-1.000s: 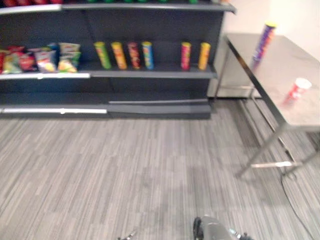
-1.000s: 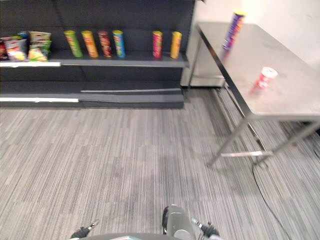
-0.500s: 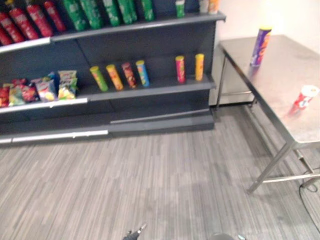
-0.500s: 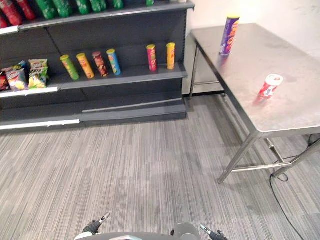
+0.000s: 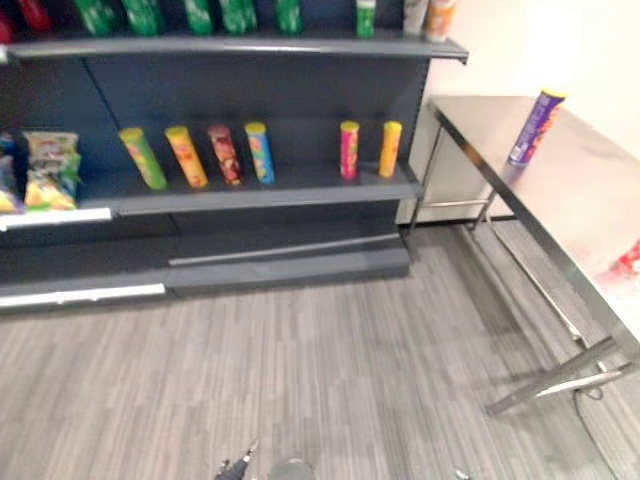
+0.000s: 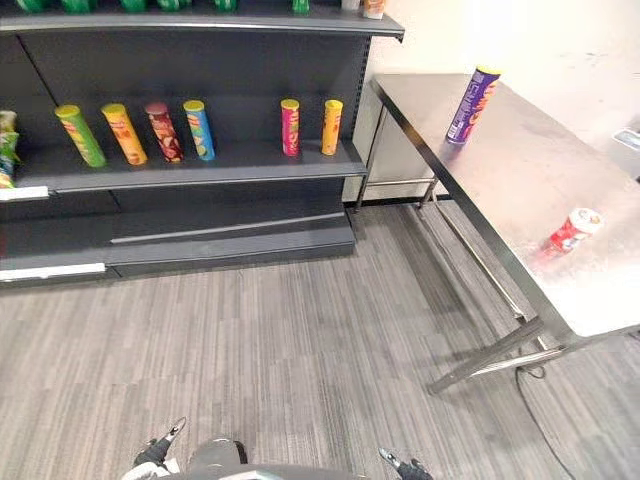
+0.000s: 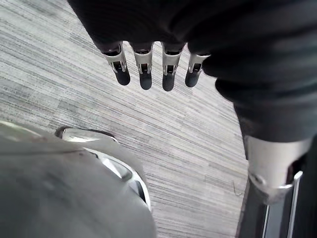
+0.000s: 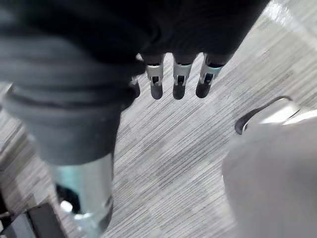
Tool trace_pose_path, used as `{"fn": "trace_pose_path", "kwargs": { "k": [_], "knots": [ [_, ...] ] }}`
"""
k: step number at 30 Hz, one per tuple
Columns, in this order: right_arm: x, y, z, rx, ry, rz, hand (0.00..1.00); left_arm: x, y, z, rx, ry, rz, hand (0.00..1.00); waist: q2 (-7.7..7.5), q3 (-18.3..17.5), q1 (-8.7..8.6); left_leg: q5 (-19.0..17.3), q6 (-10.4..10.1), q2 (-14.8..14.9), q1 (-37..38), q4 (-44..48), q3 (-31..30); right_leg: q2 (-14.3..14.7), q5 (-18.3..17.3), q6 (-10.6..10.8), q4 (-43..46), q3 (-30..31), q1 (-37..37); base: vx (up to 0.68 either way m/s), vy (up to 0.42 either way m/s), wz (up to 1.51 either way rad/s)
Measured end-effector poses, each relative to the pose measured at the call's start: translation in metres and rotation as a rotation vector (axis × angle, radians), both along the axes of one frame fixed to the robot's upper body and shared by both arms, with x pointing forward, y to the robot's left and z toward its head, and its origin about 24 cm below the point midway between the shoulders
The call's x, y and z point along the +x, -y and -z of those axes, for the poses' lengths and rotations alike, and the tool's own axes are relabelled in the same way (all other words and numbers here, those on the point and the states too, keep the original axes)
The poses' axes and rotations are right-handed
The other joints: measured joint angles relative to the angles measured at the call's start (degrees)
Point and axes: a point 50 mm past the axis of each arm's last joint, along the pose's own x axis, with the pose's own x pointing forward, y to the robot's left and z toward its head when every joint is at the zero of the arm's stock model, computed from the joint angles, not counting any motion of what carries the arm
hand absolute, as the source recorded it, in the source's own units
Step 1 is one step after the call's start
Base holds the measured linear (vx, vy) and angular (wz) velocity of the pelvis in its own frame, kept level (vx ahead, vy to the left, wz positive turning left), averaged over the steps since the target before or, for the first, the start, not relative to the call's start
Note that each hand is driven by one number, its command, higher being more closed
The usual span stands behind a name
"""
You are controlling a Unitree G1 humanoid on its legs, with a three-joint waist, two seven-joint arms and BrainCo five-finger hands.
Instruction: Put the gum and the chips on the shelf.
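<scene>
Chips can (image 6: 472,105), purple, stands upright at the far end of the worktop (image 6: 520,170); the red gum tub (image 6: 573,231) sits nearer its front edge. Left of the worktop I see the shelf (image 6: 200,172) with a row of cans (image 6: 126,134). My left hand (image 7: 143,62) and right hand (image 8: 181,74) hang over the carpet (image 6: 300,340), fingers straight, holding nothing

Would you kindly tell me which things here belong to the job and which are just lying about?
Job: purple chips can, red gum tub, dark shelf, left hand, right hand (both open).
Lying about: steel table, shelved cans, snack bags, green bottles.
</scene>
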Motion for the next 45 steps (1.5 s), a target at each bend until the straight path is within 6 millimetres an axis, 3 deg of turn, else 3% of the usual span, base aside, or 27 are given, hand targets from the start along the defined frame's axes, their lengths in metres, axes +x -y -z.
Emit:
{"fn": "trace_pose_path", "kwargs": {
  "k": [1,3,7,8,10,12,13,14,15,16,17,18,21,22,24,25,26,27,29,30,31,34,36,37,39,41,45],
  "knots": [
    [0.003,0.001,0.000,0.010,0.018,0.073,0.00,-0.008,0.005,0.003,-0.026,-0.023,-0.021,0.00,1.26,-1.1,0.17,2.4,1.0,-2.6,0.2,-11.3,-5.7,-0.5,0.0,0.0,-0.6,3.0,0.0,0.18,0.283,-0.87],
    [0.001,0.004,0.000,0.008,0.008,0.090,0.00,-0.017,0.011,0.006,-0.051,-0.057,-0.011,0.00,1.04,-1.4,0.05,2.2,-0.1,-3.7,1.3,-11.5,-4.3,-1.6,0.5,0.4,-0.7,5.3,-0.7,0.10,0.212,-0.58],
    [-0.005,0.009,0.002,0.021,-0.026,0.075,0.00,-0.036,0.008,0.008,-0.050,-0.153,0.097,0.00,1.72,-1.8,-0.59,1.4,0.9,-6.6,4.7,-14.4,-3.6,-2.6,7.1,3.4,3.5,12.2,-5.5,0.17,0.215,-0.71],
    [-0.003,0.013,0.001,0.010,-0.027,0.051,0.00,-0.037,0.008,0.008,-0.042,-0.165,0.142,0.00,2.08,-2.1,-0.64,0.5,1.6,-7.3,4.7,-15.1,-4.2,-2.5,8.6,5.4,6.5,12.9,-8.4,0.13,0.209,-0.61],
    [-0.001,0.019,0.000,-0.007,-0.024,0.034,0.00,-0.031,0.006,0.007,-0.026,-0.166,0.218,0.00,2.12,-2.2,-1.53,-0.8,2.7,-9.2,4.4,-16.5,-4.0,-2.7,10.1,5.8,11.7,14.2,-12.2,0.06,0.189,-0.25],
    [-0.009,0.026,0.000,-0.022,-0.053,0.021,0.00,-0.024,0.005,0.006,-0.006,-0.170,0.310,0.00,2.02,-1.8,-2.92,-1.7,4.4,-12.1,6.4,-18.7,-3.9,-3.1,14.5,9.1,19.5,14.4,-15.3,0.04,0.160,0.16],
    [-0.014,0.025,0.001,-0.021,-0.067,0.019,0.00,-0.023,0.004,0.006,-0.002,-0.172,0.325,0.00,1.94,-1.8,-2.98,-1.7,4.7,-12.8,7.6,-19.5,-3.8,-3.1,16.2,9.5,21.9,14.3,-16.0,0.09,0.126,0.17],
    [-0.023,0.025,0.002,-0.017,-0.091,0.026,0.00,-0.022,0.002,0.006,0.006,-0.177,0.349,0.00,2.15,-1.3,-3.32,-2.0,5.5,-14.0,10.1,-21.1,-3.9,-2.9,20.0,11.8,27.1,13.6,-17.4,0.13,0.108,0.15],
    [-0.031,0.023,0.003,-0.012,-0.108,0.032,0.00,-0.019,-0.002,0.004,0.020,-0.175,0.365,0.00,1.72,-0.8,-3.73,-2.4,6.3,-15.0,13.0,-22.7,-4.2,-2.9,22.0,12.0,32.2,10.9,-19.0,0.14,0.085,0.15],
    [-0.033,0.020,0.004,-0.004,-0.112,0.041,0.00,-0.019,-0.004,0.004,0.026,-0.179,0.369,0.00,1.57,-0.6,-4.07,-3.0,7.1,-15.1,14.3,-23.3,-4.3,-2.8,21.2,10.9,35.4,8.5,-20.3,0.17,0.048,0.05],
    [-0.036,0.020,0.004,-0.007,-0.113,0.054,0.00,-0.020,-0.006,0.004,0.029,-0.185,0.368,0.00,1.53,-0.2,-4.57,-3.2,7.2,-15.0,16.8,-24.8,-4.2,-2.3,17.5,6.4,41.8,2.9,-24.1,0.19,0.028,0.00],
    [-0.038,0.021,0.003,-0.014,-0.107,0.059,0.00,-0.018,-0.006,0.004,0.031,-0.185,0.367,0.00,1.77,0.2,-5.21,-3.2,7.1,-14.7,19.5,-26.7,-3.9,-2.0,13.6,4.7,45.6,-2.9,-27.5,0.21,0.025,-0.02],
    [-0.033,0.022,0.002,-0.027,-0.084,0.064,0.00,-0.008,-0.001,0.004,0.026,-0.162,0.359,0.00,2.49,2.8,-5.44,-2.8,6.4,-13.5,25.8,-30.1,-1.3,-1.6,6.9,3.1,42.6,-13.8,-30.8,0.26,0.017,-0.33],
    [-0.030,0.022,0.001,-0.029,-0.076,0.071,0.00,-0.001,0.004,0.003,0.018,-0.129,0.340,0.00,2.70,3.0,-5.78,-2.8,6.3,-12.7,28.7,-32.2,1.2,-1.5,5.9,2.2,32.5,-23.4,-31.3,0.31,0.008,-0.43],
    [-0.031,0.021,0.002,-0.033,-0.079,0.083,0.00,0.006,0.008,0.003,0.010,-0.098,0.320,0.00,2.64,3.1,-5.70,-2.8,6.2,-12.5,29.9,-33.5,2.9,-1.2,6.5,2.2,23.4,-30.0,-30.4,0.29,-0.012,-0.37],
    [-0.034,0.019,0.002,-0.030,-0.091,0.091,0.00,0.011,0.009,0.002,0.012,-0.068,0.291,0.00,1.81,3.1,-5.51,-2.7,5.2,-13.5,31.4,-34.4,4.6,-0.5,12.1,0.4,12.9,-37.1,-28.6,0.38,-0.055,-0.42],
    [-0.034,0.018,0.003,-0.027,-0.091,0.090,0.00,0.012,0.010,0.001,0.011,-0.062,0.278,0.00,1.55,3.0,-5.45,-2.9,4.7,-14.1,32.0,-34.4,5.1,-0.6,11.3,-4.6,11.2,-39.9,-27.6,0.39,-0.069,-0.72],
    [-0.030,0.020,0.002,-0.032,-0.083,0.087,0.00,0.013,0.015,0.003,-0.001,-0.060,0.264,0.00,2.21,3.1,-5.27,-3.0,3.6,-13.7,32.7,-34.0,6.5,0.1,8.9,-8.2,9.0,-43.1,-25.8,0.31,-0.075,-0.63],
    [-0.017,0.026,-0.001,-0.050,-0.049,0.082,0.00,0.022,0.024,0.002,-0.017,-0.038,0.273,0.00,4.12,4.5,-5.32,-2.7,2.8,-13.4,33.4,-32.9,8.6,0.9,7.5,-10.2,7.9,-47.3,-24.9,0.34,-0.163,-0.71],
    [-0.013,0.029,-0.002,-0.060,-0.034,0.083,0.00,0.027,0.027,0.002,-0.021,-0.027,0.277,0.00,4.65,4.7,-5.34,-2.0,1.8,-13.4,33.6,-32.4,9.9,1.2,6.1,-11.9,8.0,-48.4,-24.3,0.33,-0.181,-0.59],
    [-0.012,0.029,-0.003,-0.061,-0.029,0.085,0.00,0.027,0.028,0.002,-0.023,-0.026,0.278,0.00,4.64,4.7,-5.39,-1.5,1.1,-13.8,34.1,-32.1,10.2,1.4,5.0,-11.7,8.0,-48.4,-23.6,0.25,-0.119,-0.44],
    [-0.009,0.030,-0.004,-0.069,-0.016,0.089,0.00,0.030,0.040,0.003,-0.059,-0.007,0.283,0.00,4.91,4.5,-5.57,-0.8,0.0,-12.6,36.4,-26.5,12.9,3.8,1.6,-9.2,4.9,-45.6,-18.7,0.20,-0.092,-0.49],
    [-0.006,0.032,-0.006,-0.090,0.006,0.078,0.00,0.030,0.041,0.003,-0.070,0.008,0.251,0.00,4.90,3.8,-5.66,0.6,-1.5,-6.9,29.8,-5.1,12.7,6.6,1.8,-8.0,-0.1,-42.2,-15.1,0.11,-0.084,-0.73],
    [-0.004,0.031,-0.006,-0.090,0.013,0.069,0.00,0.030,0.040,0.002,-0.067,0.015,0.242,0.00,5.04,3.7,-5.34,2.4,-1.3,-4.5,27.0,2.2,12.2,7.6,2.0,-7.7,-1.2,-40.6,-14.3,0.13,-0.087,-1.06],
    [0.004,0.034,-0.009,-0.110,0.039,0.052,0.00,0.028,0.036,0.002,-0.060,0.030,0.190,0.00,5.86,3.7,-4.49,1.1,-0.4,2.0,16.8,21.4,7.6,10.7,1.9,-7.8,-2.0,-35.6,-12.5,0.13,-0.036,-1.22],
    [0.007,0.032,-0.010,-0.103,0.047,0.052,0.00,0.030,0.032,0.000,-0.049,0.051,0.160,0.00,5.49,3.9,-3.66,-1.1,0.3,3.2,13.8,23.3,5.3,11.3,1.7,-8.0,-2.2,-32.0,-10.5,0.14,0.022,-1.19],
    [0.017,0.027,-0.010,-0.092,0.066,0.017,0.00,0.029,0.026,-0.002,-0.035,0.069,0.124,0.00,4.53,4.0,-1.98,-2.7,2.1,1.5,10.0,11.1,-1.9,11.1,1.5,-7.2,-2.4,-20.9,-6.8,0.19,0.118,-1.49]
  ]
}}
